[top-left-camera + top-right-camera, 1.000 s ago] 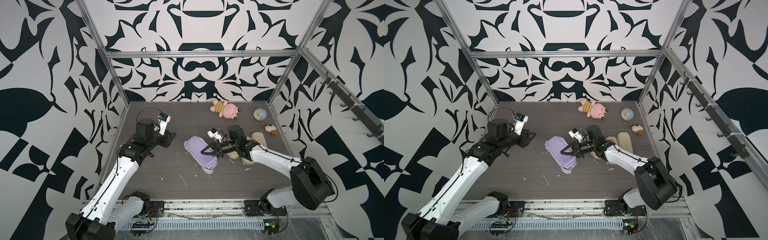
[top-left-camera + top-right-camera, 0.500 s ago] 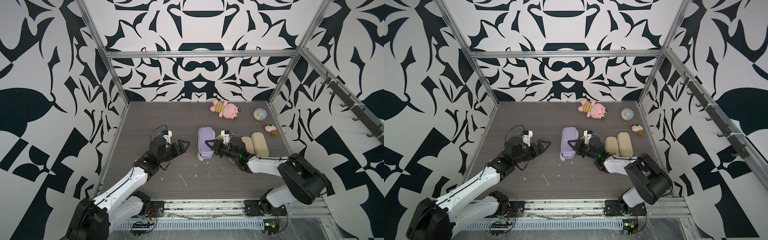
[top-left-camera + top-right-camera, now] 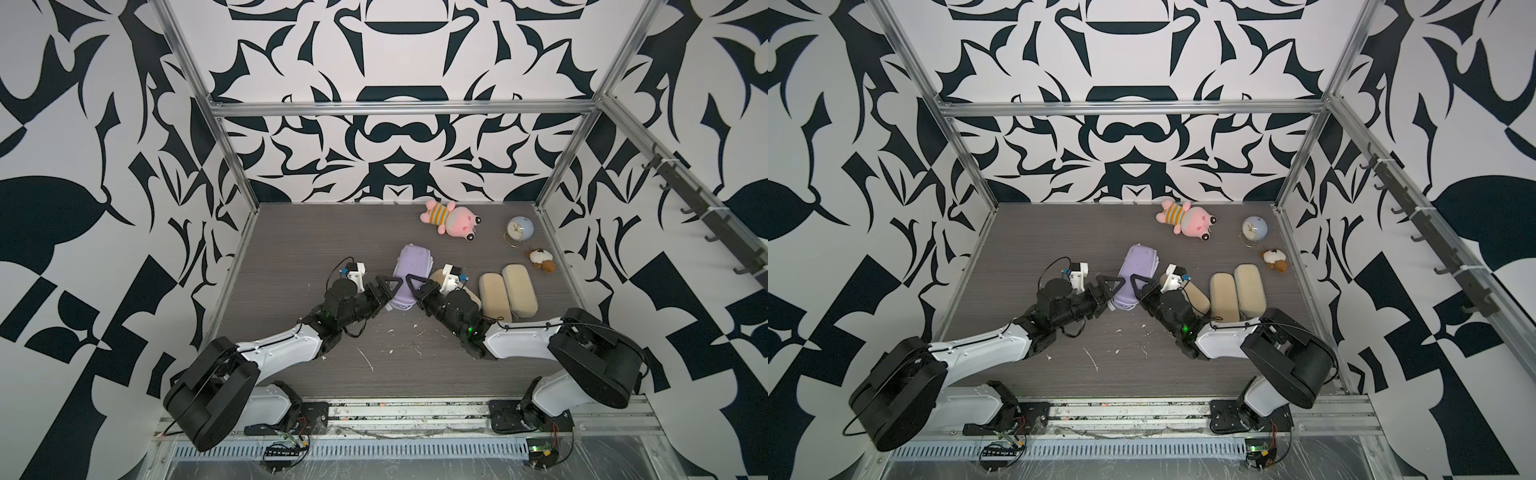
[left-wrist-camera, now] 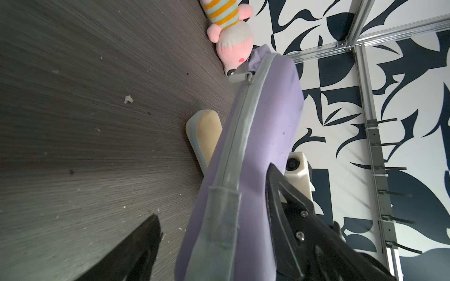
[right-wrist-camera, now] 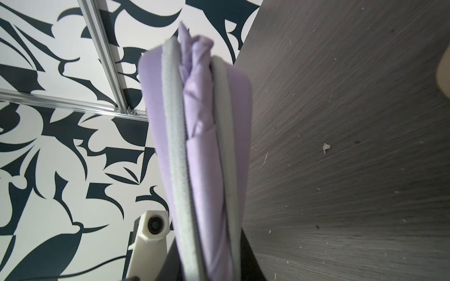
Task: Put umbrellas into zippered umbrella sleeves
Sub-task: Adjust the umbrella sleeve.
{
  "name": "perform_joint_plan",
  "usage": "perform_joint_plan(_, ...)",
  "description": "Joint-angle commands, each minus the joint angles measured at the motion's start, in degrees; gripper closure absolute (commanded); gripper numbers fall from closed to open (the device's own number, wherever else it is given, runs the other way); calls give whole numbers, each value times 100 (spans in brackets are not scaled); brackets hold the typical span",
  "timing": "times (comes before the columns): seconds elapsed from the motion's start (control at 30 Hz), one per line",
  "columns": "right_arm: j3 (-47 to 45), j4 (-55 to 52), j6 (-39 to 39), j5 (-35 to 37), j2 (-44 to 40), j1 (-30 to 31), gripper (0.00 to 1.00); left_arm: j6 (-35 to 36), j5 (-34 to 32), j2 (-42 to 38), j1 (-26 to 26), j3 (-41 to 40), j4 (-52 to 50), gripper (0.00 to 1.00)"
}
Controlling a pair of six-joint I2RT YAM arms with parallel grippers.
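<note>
crowding the lavender sleeve [image 3: 411,268]: beige sleeve [image 4: 207,131], pink plush [image 3: 451,218] beyond.

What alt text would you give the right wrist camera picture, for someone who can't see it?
A lavender sleeve, pinched in the right gripper, is seen edge-on close to the camera, its grey zip gaping so the bunched lavender umbrella shows inside. A grey table scattered with white crumbs lies on one side, a black-and-white patterned wall on the other.

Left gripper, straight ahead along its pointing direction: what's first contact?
The lavender sleeve: its near end sits between the open fingers of the left gripper, so the palm would likely meet it first, though depth is unclear.
</note>
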Motion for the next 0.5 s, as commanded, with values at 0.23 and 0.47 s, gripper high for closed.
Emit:
perform_joint_plan(0.23, 723, 802, 291, 718, 72, 273, 88, -371, -397, 635, -210, -200, 2037, 48)
perform_joint_plan(0.47, 401, -825, -638, -1856, -567, -576, 38, -348, 1178, 246, 1164, -428, 2167, 89)
